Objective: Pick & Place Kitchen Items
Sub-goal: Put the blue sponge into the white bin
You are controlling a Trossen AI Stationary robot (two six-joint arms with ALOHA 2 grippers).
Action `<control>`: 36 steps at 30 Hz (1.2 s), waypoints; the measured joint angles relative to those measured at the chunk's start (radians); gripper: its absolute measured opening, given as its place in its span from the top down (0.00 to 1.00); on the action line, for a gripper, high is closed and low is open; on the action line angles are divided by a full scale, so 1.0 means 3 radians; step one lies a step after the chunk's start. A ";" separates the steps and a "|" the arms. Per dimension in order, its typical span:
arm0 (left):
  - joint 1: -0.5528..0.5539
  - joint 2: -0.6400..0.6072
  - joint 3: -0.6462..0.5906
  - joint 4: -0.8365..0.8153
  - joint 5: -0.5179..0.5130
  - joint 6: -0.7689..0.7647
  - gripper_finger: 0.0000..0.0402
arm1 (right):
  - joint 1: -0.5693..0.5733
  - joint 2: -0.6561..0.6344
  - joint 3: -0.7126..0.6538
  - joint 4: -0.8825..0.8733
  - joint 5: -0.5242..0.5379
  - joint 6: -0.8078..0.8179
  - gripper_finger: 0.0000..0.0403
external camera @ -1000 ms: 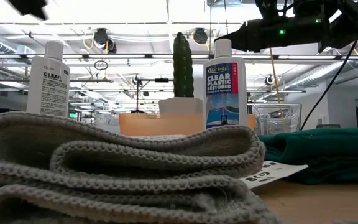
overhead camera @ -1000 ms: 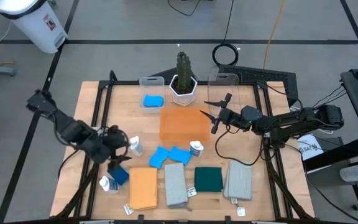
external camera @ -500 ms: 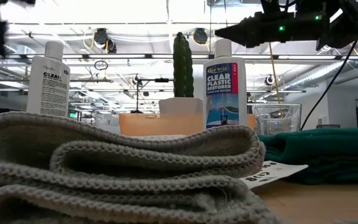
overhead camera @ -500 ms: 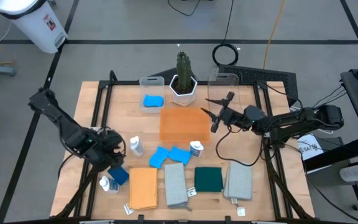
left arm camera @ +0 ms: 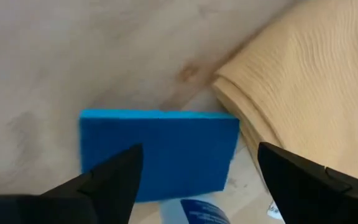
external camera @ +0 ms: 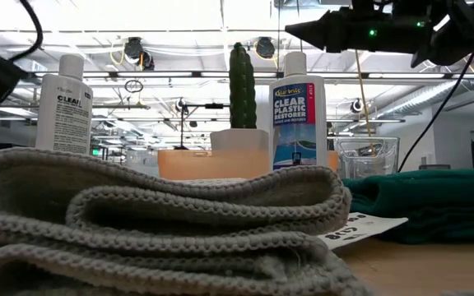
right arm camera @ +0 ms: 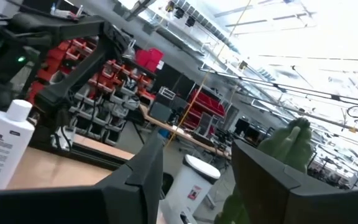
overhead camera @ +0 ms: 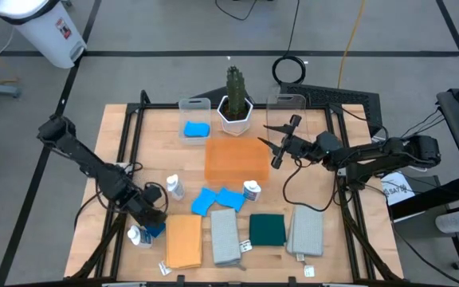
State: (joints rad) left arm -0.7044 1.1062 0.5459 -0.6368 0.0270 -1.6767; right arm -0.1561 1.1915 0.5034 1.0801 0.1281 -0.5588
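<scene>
— Sponge (left arm camera: 159,152) first: where is it?
— Between my left gripper's (left arm camera: 197,177) spread fingers, flat on the table (left arm camera: 73,56), beside the orange cloth (left arm camera: 303,87).
— How will it handle?
— Light and squashy, I'd judge; I'd pinch its long sides.

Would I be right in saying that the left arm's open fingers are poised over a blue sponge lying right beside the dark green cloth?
Not quite: the blue sponge lies beside the orange cloth, not a dark green one. The left wrist view shows it, with the left gripper open over the sponge.
</scene>
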 joint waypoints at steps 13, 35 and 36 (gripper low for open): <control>0.0101 0.0406 -0.0125 0.0119 -0.0169 0.0727 0.28 | -0.0008 0.0000 0.0000 -0.0072 0.0000 0.0086 0.61; 0.0930 -0.0158 0.0020 -0.0718 -0.0298 0.1627 0.43 | -0.0007 0.0000 0.0001 -0.0113 0.0000 0.0163 0.61; 0.0930 -0.0174 0.0020 -0.0810 -0.0336 0.1593 0.44 | -0.0007 0.0000 0.0001 -0.0120 0.0000 0.0163 0.61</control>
State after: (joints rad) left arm -0.4255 1.0541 0.5518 -0.8799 -0.0738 -1.1988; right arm -0.1581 1.1915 0.5037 1.0442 0.1280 -0.5098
